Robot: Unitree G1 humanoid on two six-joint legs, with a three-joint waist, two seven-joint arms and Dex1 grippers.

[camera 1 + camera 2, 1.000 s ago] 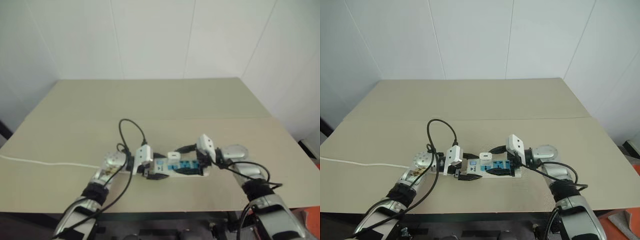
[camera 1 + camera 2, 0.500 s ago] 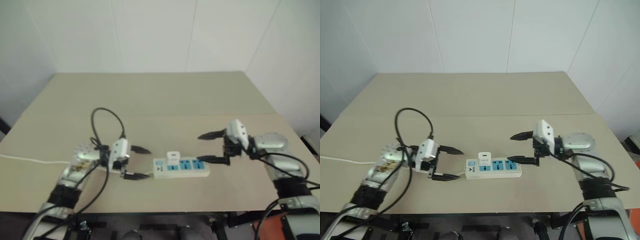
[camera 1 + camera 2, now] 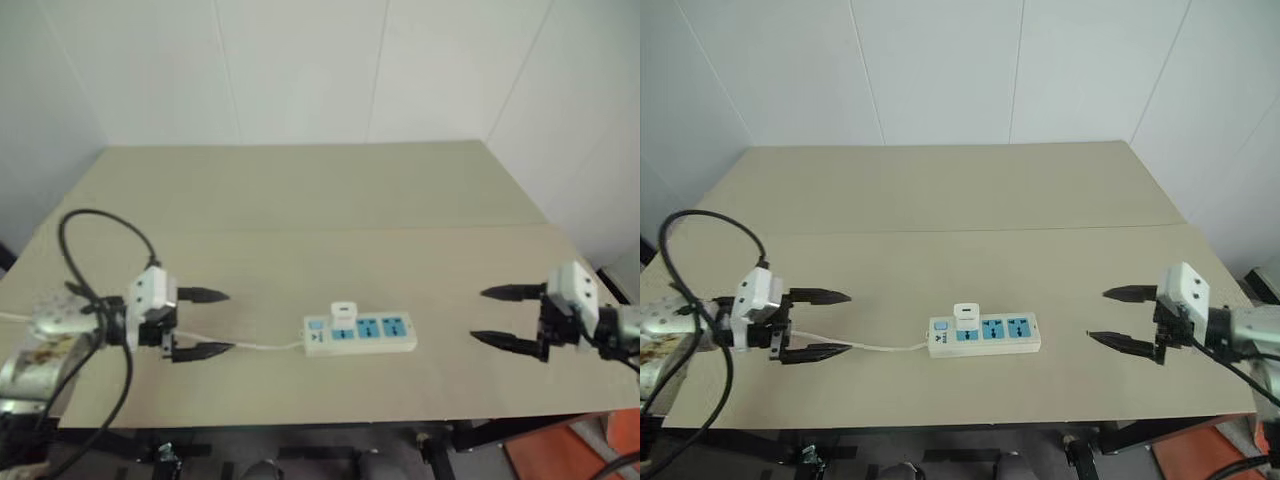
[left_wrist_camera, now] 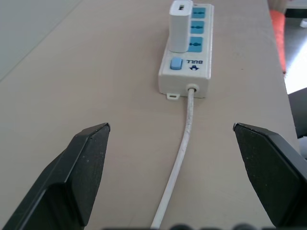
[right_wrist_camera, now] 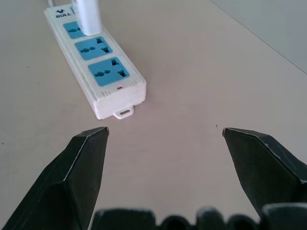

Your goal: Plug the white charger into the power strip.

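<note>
The power strip (image 3: 985,335) lies near the table's front middle, blue sockets facing up. The white charger (image 3: 966,316) stands upright in its leftmost socket; the left wrist view shows the charger (image 4: 180,25) seated next to the strip's blue switch. A thin white cord (image 4: 183,152) runs from the strip's left end toward my left gripper (image 3: 838,324), which is open and empty, well to the strip's left. My right gripper (image 3: 1112,318) is open and empty, well to the strip's right. The right wrist view shows the power strip (image 5: 96,60) at the upper left, beyond the wide-spread fingers.
The tan table (image 3: 960,210) has a seam across its middle and white walls behind. A thick black cable (image 3: 700,225) loops above my left arm. The table's front edge runs just below both grippers.
Both grippers have drawn away from the strip, left to the left and right to the right, and risen. The left gripper let go and stands open. The charger stays in the strip.
</note>
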